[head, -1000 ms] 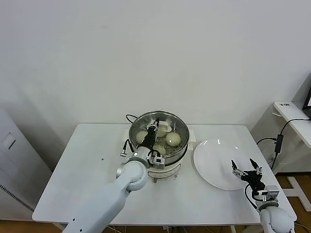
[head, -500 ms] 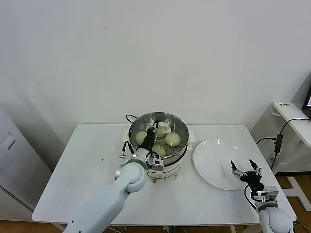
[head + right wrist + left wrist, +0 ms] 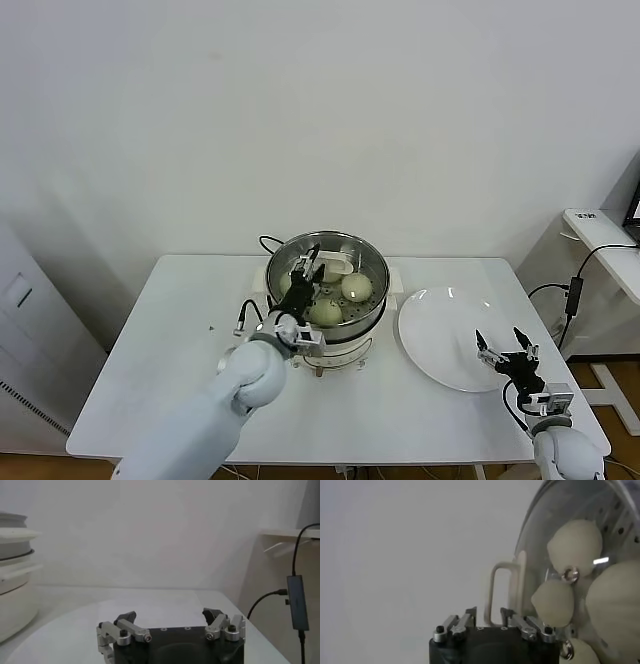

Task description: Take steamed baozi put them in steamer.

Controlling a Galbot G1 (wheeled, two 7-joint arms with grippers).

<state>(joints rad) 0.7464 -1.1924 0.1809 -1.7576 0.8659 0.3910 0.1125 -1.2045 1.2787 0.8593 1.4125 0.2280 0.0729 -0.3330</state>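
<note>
The steamer [image 3: 372, 265] is a shiny steel basket on a white cooker base at the middle of the table. Several cream-white baozi lie in it, one at the right [image 3: 357, 288] and one at the front [image 3: 326, 313]. In the left wrist view the baozi [image 3: 574, 541] rest on the perforated floor behind the steamer rim [image 3: 532, 535]. My left gripper [image 3: 305, 268] hangs over the steamer's left side, open, with nothing between its fingers [image 3: 488, 613]. My right gripper [image 3: 505, 350] is parked open over the near right edge of the white plate [image 3: 440, 330], also empty [image 3: 170, 614].
A cream loop handle [image 3: 501, 591] stands on the steamer's clear lid. A black cord [image 3: 268, 242] runs behind the cooker. The white table [image 3: 170, 380] has bare room at the left and front. A side desk [image 3: 600, 235] with hanging cables stands at the far right.
My left gripper was nearly shut and is now opening at the steamer, but has hardly moved. The right arm has not moved.
</note>
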